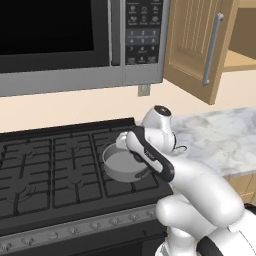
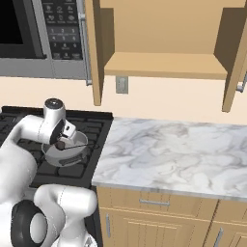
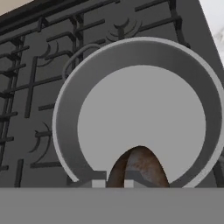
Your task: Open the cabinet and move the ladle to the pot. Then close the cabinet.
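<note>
Hanging over the stove [image 1: 55,170], the gripper [image 2: 61,144] is pinched tight on the ladle [image 2: 72,145], its jaws all but touching. From the right base view I can see the small dark brown bowl just under the hand and the thin wire handle sticking out sideways over the pot [image 2: 65,154]. Looking along the hand, the brown bowl [image 3: 139,168] sits low between the fingertips, above the pot's pale grey floor. The pot [image 1: 122,162] rests on the front right burner, close to the marble counter [image 2: 178,154]. Whether the ladle's bowl touches the pot's floor, I cannot tell. Up on the wall, right of the microwave [image 1: 60,40], the cabinet [image 2: 164,62] stands wide open, both doors swung out, its shelf bare wood. The left door's silver bar handle [image 1: 212,49] faces me.
</note>
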Motion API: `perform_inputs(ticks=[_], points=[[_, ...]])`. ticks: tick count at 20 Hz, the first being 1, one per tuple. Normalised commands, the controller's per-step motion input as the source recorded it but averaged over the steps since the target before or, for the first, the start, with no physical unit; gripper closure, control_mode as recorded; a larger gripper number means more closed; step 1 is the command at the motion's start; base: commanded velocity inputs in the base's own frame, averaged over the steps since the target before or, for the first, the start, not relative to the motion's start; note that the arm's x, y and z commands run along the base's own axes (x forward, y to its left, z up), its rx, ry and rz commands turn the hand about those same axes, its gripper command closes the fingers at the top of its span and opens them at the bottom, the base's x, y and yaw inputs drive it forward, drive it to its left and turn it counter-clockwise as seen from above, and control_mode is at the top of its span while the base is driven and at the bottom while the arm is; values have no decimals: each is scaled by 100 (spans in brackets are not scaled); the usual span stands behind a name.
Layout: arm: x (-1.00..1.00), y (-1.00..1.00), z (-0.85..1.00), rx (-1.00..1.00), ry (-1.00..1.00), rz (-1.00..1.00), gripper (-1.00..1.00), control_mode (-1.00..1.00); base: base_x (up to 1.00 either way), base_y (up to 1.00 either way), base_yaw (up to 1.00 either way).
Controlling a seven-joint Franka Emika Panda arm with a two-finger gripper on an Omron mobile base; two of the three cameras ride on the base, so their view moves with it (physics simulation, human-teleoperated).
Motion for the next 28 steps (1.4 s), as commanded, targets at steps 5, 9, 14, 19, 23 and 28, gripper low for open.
perform_inputs(ticks=[5, 9, 14, 19, 23, 28], points=[[24, 0, -28, -2, -2, 4, 100, -100, 0, 0, 0], [26, 7, -26, -1, -4, 6, 100, -100, 0, 0, 0], [26, 12, -26, -2, -3, 6, 100, -100, 0, 0, 0], [12, 13, -18, -2, -4, 6, 100, -100, 0, 0, 0], [9, 16, -11, -1, -4, 6, 100, -100, 0, 0, 0], [11, 15, -12, -2, -3, 5, 100, -100, 0, 0, 0]])
